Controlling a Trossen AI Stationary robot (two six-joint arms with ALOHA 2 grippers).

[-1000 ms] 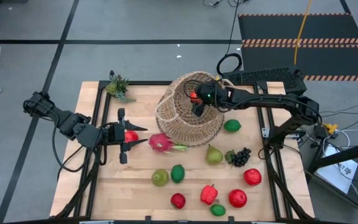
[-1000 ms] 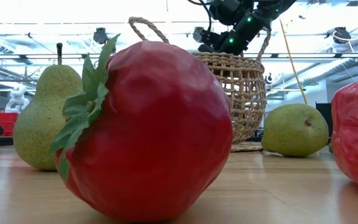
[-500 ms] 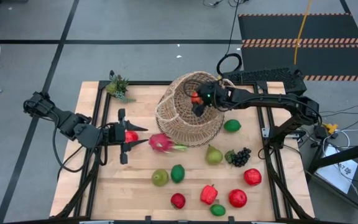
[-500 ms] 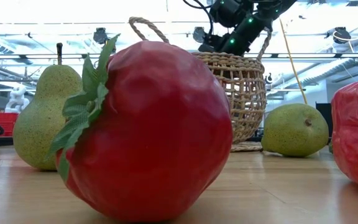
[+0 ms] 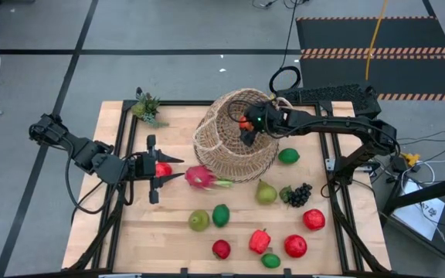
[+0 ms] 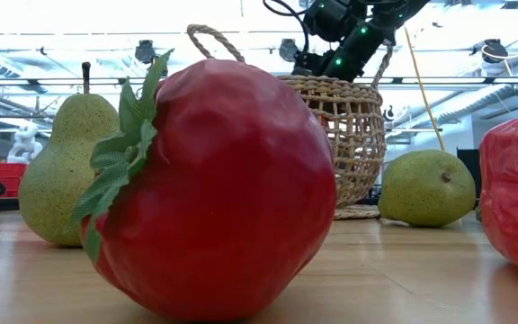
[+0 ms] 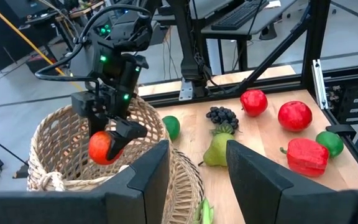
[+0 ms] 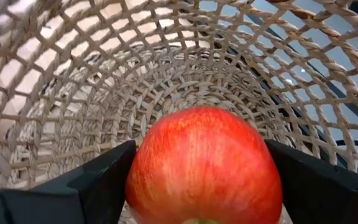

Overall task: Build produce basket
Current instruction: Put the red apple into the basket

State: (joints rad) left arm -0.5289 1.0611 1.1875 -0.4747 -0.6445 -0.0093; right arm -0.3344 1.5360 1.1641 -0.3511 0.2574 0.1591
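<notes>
The tan wicker basket [image 5: 234,143] stands upright on its base at the table's far middle; it also shows in the low view [image 6: 344,135]. My right gripper [image 5: 245,123] hovers over the basket's mouth, shut on a red-orange apple [image 8: 204,165]. My left gripper [image 5: 167,169] waits open near the table's left edge, pointing at the basket. A red fruit [image 5: 163,168] shows at it from above, but the gap between its fingers [image 7: 197,174] looks empty. A pink dragonfruit [image 5: 201,177] lies just beyond it on the table. My right gripper pinches the apple between its two fingers [image 8: 101,180], one on each of the apple's opposite sides [image 8: 145,168]. The fingers slant down from the table's right into the basket's mouth. The apple [image 7: 104,147] is lifted clear, hanging above the basket's woven floor.
Loose produce lies on the near and right parts of the table: a pear [image 5: 265,191], dark grapes [image 5: 300,193], limes [image 5: 288,156] [image 5: 221,215], a red pepper [image 5: 259,241] and red apples [image 5: 296,246]. A small spiky plant [image 5: 147,106] sits at the far left corner.
My right gripper, still shut on the apple, has barely moved above the basket. Nothing else has moved.
</notes>
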